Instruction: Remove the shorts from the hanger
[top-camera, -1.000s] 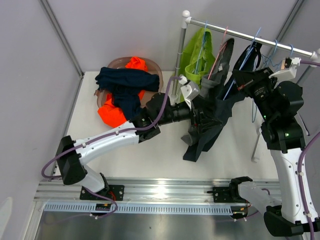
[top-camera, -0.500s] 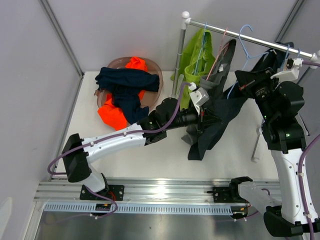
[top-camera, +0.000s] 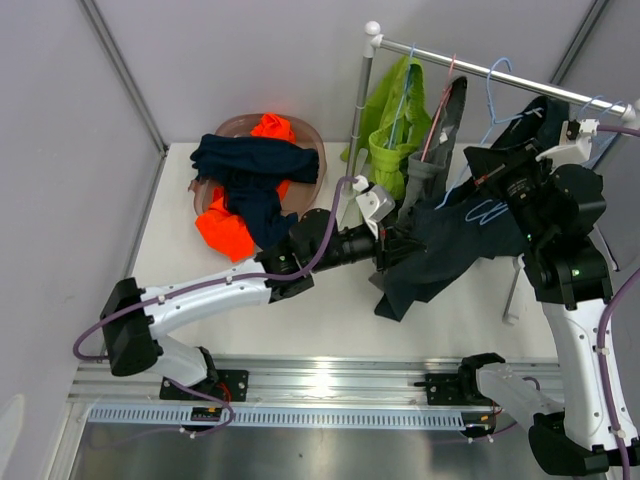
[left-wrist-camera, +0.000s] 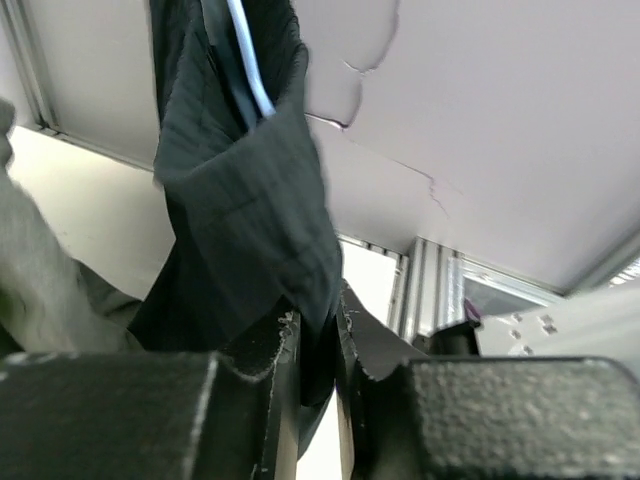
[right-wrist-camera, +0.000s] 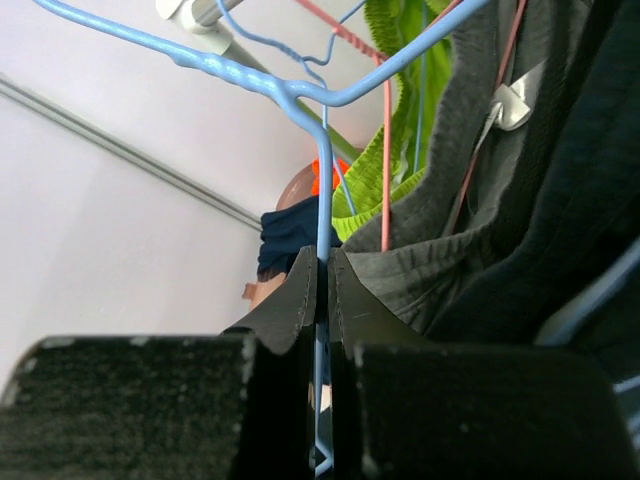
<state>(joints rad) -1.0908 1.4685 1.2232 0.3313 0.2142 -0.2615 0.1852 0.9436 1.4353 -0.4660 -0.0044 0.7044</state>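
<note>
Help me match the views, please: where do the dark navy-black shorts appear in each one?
Top external: the dark shorts are centre-right, spread out beneath the rail.
Left wrist: they hang from the top, centre-left, pinched in the left gripper.
Right wrist: they are the dark fabric along the right edge.
Shared landmark: the grey shorts, beside them in all three.

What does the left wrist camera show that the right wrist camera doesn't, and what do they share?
Only the left wrist view: the left claw, shut on a fold of the dark shorts. Only the right wrist view: the right claw, shut on the wire of a blue hanger, plus the lime green shorts and a pink hanger. Both show the dark shorts and the grey shorts.
</note>
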